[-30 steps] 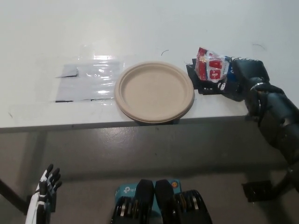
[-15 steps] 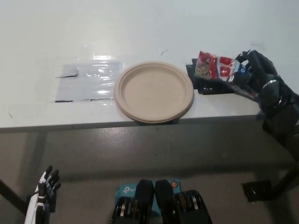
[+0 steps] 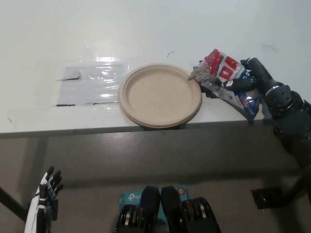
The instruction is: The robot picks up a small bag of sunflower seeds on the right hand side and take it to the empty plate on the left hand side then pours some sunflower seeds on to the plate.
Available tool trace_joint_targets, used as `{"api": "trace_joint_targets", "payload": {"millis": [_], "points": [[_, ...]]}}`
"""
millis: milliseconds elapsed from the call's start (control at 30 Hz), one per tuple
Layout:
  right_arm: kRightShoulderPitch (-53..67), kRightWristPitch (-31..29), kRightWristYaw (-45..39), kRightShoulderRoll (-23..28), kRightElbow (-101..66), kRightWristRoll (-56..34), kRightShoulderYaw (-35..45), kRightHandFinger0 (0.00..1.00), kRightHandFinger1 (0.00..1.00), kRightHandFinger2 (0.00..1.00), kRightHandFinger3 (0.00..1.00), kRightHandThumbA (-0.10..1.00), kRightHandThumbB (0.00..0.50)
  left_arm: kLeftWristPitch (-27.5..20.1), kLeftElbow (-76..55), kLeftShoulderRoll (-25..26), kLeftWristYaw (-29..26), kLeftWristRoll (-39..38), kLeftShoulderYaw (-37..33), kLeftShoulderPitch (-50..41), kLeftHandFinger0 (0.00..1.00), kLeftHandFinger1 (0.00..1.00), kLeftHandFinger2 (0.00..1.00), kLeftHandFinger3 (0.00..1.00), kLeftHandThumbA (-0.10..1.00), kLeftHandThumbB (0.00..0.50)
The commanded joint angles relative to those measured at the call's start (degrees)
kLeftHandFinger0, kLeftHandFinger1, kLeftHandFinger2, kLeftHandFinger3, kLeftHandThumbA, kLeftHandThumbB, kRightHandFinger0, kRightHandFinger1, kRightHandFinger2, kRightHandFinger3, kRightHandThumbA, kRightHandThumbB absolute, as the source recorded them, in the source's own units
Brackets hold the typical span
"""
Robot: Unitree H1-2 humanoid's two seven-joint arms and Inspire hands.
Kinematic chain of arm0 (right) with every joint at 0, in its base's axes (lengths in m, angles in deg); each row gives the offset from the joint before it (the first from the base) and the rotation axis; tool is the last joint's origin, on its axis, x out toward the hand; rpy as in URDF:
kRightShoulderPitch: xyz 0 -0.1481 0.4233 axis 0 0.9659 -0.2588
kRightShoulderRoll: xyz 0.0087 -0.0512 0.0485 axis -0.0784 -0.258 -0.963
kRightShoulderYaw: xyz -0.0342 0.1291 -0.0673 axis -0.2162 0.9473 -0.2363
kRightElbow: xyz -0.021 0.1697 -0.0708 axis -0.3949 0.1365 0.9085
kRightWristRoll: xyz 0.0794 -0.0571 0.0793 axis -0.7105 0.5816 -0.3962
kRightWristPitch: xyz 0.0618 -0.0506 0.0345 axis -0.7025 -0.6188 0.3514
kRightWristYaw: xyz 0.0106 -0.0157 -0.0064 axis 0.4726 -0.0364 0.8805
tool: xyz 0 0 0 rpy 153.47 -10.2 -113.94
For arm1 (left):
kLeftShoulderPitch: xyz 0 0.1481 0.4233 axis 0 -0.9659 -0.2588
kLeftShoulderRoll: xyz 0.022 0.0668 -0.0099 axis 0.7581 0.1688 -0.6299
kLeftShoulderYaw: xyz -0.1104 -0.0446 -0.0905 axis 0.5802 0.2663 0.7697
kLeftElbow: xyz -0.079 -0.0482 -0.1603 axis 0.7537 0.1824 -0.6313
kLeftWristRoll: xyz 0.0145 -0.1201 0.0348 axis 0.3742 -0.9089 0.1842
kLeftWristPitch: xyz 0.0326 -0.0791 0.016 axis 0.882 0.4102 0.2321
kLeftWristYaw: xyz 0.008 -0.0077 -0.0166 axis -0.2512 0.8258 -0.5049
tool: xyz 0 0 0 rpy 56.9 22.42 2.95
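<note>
left hand (image 3: 44,194): white, hangs low, well below the counter (image 3: 146,29) edge, fingers spread, nothing in it
plastic sheet (image 3: 90,82): flat on the counter, far left of the right hand
plate (image 3: 161,95): bare, just left of the right hand
seed bag (image 3: 222,72): tilted, its left end at the plate rim, possibly touching
right hand (image 3: 252,80): black, fingers clamped around the seed bag's right part

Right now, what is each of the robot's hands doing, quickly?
Left hand: open, holding nothing, down below the table edge.
Right hand: closed on the bag of seeds, beside the plate.
</note>
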Motion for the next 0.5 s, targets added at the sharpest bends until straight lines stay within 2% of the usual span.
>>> {"api": "trace_joint_targets", "payload": {"millis": [0, 100, 200, 267, 333, 400, 467], "points": [[-1.6, 1.4, -5.1, -0.4, 1.0, -2.7, 0.1, 0.0, 0.1, 0.43, 0.33, 0.81, 0.036, -1.5, -1.0, 1.1, 0.3, -0.7, 0.4, 0.8, 1.0, 1.0, 1.0, 1.0, 1.0, 0.136], [-1.4, 1.2, -4.8, -0.2, 0.9, -2.7, -0.6, 0.0, 0.17, 0.51, 0.41, 0.82, 0.035, -1.6, -1.1, 1.1, 0.4, -0.9, 0.5, 0.7, 1.0, 1.0, 1.0, 1.0, 1.0, 0.143], [-1.3, 1.3, -4.3, 0.0, 1.0, -2.7, -1.0, 0.0, 0.17, 0.52, 0.45, 0.86, 0.044, -1.7, -1.0, 1.2, 0.4, -0.7, 0.4, 0.6, 1.0, 1.0, 1.0, 1.0, 1.0, 0.145], [-1.3, 1.1, -4.2, 0.0, 1.0, -3.5, -0.5, 0.0, 0.18, 0.55, 0.48, 0.84, 0.059, -1.3, -1.4, 1.2, 0.3, -0.2, 0.3, 0.5, 1.0, 1.0, 1.0, 1.0, 1.0, 0.141], [-1.1, 0.2, -3.9, 0.1, 0.9, -3.9, -0.3, 0.0, 0.21, 0.57, 0.5, 0.83, 0.048, -1.6, -1.4, 1.2, 0.4, -0.5, 0.3, 0.4, 1.0, 1.0, 1.0, 1.0, 1.0, 0.127], [-1.0, -1.1, -3.9, 0.1, 0.8, -4.5, -0.2, 0.0, 0.25, 0.59, 0.54, 0.82, 0.035, -1.4, -1.5, 1.2, 0.5, -0.8, 0.3, 0.4, 1.0, 1.0, 1.0, 1.0, 1.0, 0.144], [-0.9, -1.7, -3.9, 0.1, 0.6, -4.9, -0.1, 0.0, 0.29, 0.63, 0.57, 0.83, 0.059, -1.4, -1.5, 1.1, 0.5, -0.8, 0.2, 0.3, 1.0, 1.0, 1.0, 1.0, 1.0, 0.137]]}}
